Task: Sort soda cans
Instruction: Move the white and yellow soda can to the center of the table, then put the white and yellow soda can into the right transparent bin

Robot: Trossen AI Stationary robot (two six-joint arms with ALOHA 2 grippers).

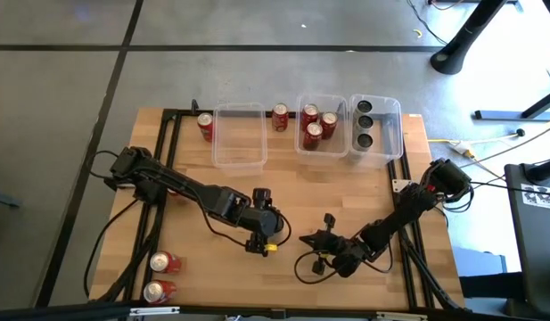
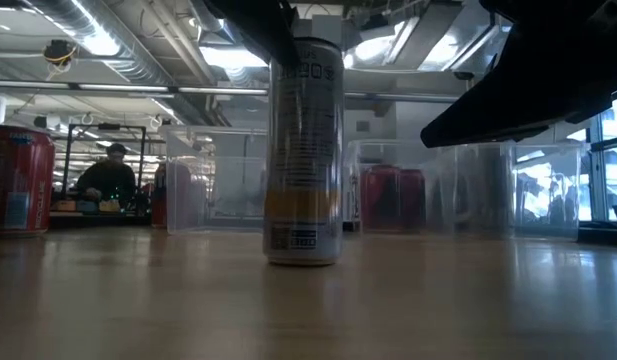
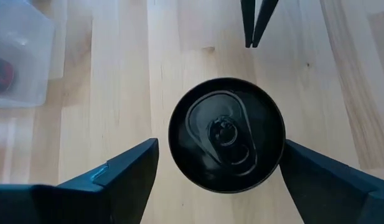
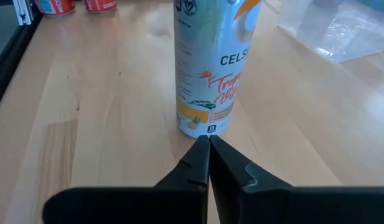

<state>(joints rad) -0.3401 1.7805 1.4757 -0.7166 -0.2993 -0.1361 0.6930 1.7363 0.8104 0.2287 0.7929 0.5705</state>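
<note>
The can [image 3: 226,132] stands upright between the left gripper's [image 3: 220,177] spread jaws.

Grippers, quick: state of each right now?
Left gripper: open, fingers either side of the upright white can, not touching it.
Right gripper: shut, empty, pointing at the same can's base.

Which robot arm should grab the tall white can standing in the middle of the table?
Probably the right. The left gripper is open right above the white can, one finger on each side. The right gripper is shut but starting to open, and points at the can from beside it.
</note>
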